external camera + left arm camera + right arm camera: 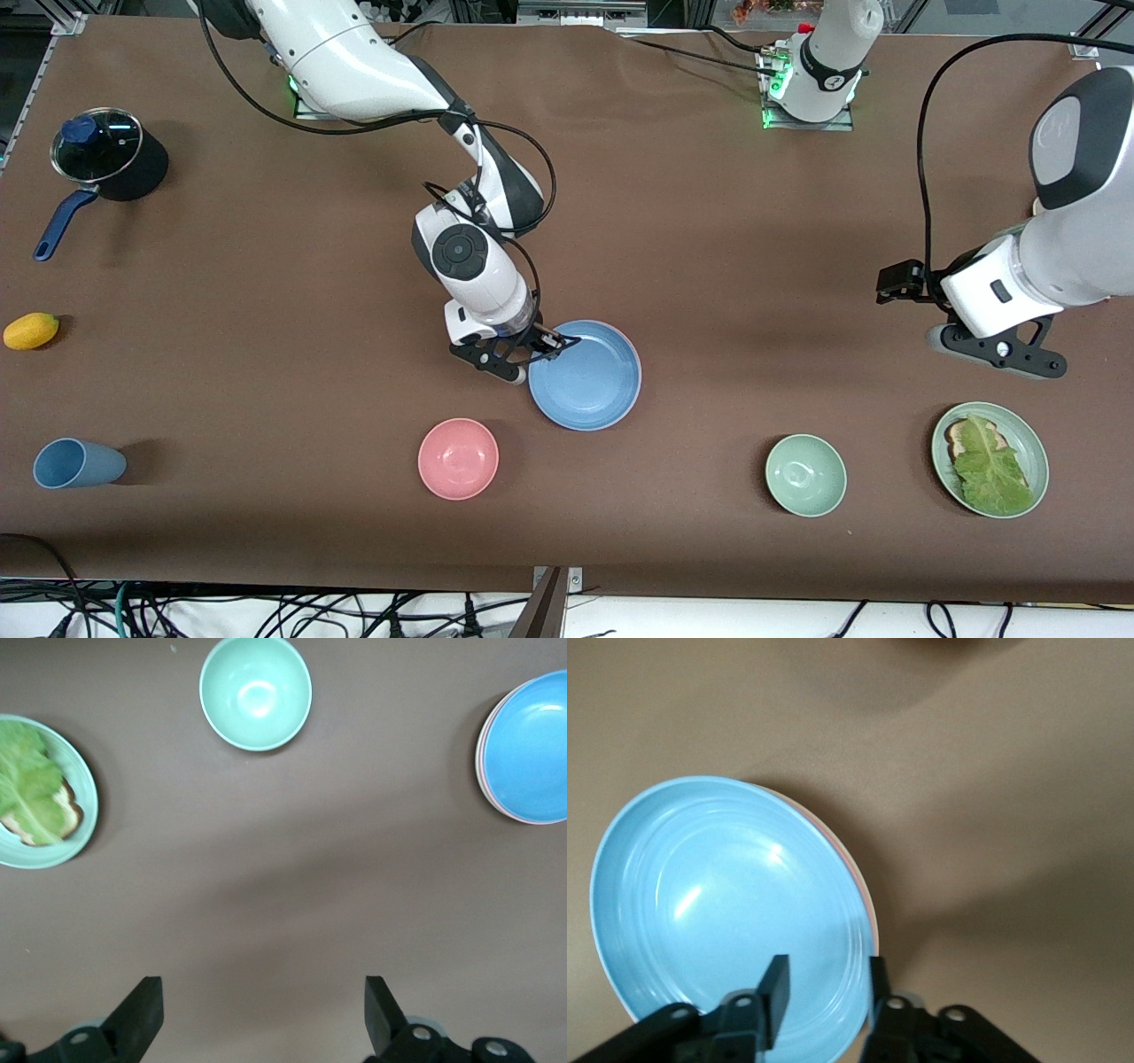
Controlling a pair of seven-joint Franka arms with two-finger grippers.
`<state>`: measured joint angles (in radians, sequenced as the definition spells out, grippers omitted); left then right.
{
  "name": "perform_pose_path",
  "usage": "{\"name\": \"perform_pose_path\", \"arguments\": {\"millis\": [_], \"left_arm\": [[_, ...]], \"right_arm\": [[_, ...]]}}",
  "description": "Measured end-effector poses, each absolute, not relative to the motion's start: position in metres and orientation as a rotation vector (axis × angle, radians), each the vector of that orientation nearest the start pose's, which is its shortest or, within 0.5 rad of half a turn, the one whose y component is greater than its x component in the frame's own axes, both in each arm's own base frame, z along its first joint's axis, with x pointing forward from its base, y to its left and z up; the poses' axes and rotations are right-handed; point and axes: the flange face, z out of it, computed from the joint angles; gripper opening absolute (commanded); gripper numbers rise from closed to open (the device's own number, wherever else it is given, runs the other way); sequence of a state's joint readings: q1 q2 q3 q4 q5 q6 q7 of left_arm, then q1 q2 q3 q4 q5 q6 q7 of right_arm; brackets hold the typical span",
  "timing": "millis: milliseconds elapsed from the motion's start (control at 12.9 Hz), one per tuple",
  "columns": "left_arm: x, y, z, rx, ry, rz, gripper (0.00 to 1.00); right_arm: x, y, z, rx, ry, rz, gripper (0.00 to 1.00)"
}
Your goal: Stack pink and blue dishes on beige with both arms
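The sky-blue plate (589,377) (726,904) (532,749) lies mid-table on top of the salmon pink plate (864,890) (481,757), of which only a thin rim edge shows. The rim of a beige plate shows beneath them. My right gripper (539,348) (827,970) is low at the blue plate's rim on the side toward the right arm's end. Its fingers straddle the rim, one inside and one outside, open with a gap. My left gripper (997,350) (263,992) waits open and empty above bare table near the lettuce plate.
A small pink bowl (458,458), a green bowl (805,474) (255,691) and a green plate with lettuce (990,458) (35,793) sit nearer the front camera. A blue cup (75,463), a yellow fruit (31,330) and a lidded pot (106,155) are at the right arm's end.
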<state>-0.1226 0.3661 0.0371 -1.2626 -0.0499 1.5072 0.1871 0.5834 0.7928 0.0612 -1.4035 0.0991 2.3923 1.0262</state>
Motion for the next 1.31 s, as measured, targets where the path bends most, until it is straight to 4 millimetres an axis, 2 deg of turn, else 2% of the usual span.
{"name": "perform_pose_path", "arguments": {"millis": [155,387,541,696,928,1082,1314], "left_arm": [[0.649,-0.053,0.56,-3.15,0.429,0.134,1.0],[0.645,-0.04,0.579,-3.151,0.405,0.085,1.0],[0.636,-0.033,0.58,-3.152,0.386,0.175,1.0],[0.628,-0.023,0.574,-3.151,0.362,0.284,1.0],[0.628,-0.003,0.571,-3.158,0.311,0.305,1.0],[0.627,0.0,0.572,-3.16,0.284,0.304,1.0],[0.627,-0.007,0.575,-3.16,0.09,0.299,1.0]], "right_arm": [[0.614,0.434,0.26,-2.864,0.696,-0.059,0.99],[0.633,0.415,0.291,-2.925,0.683,-0.023,1.0],[0.647,0.387,0.322,-2.975,0.599,0.007,1.0],[0.661,0.341,0.358,-3.035,0.449,0.045,1.0],[0.672,0.244,0.418,-3.123,0.204,0.141,1.0],[0.669,0.192,0.455,-3.148,0.079,0.157,1.0],[0.646,0.14,0.491,-3.136,0.057,0.17,1.0]]}}
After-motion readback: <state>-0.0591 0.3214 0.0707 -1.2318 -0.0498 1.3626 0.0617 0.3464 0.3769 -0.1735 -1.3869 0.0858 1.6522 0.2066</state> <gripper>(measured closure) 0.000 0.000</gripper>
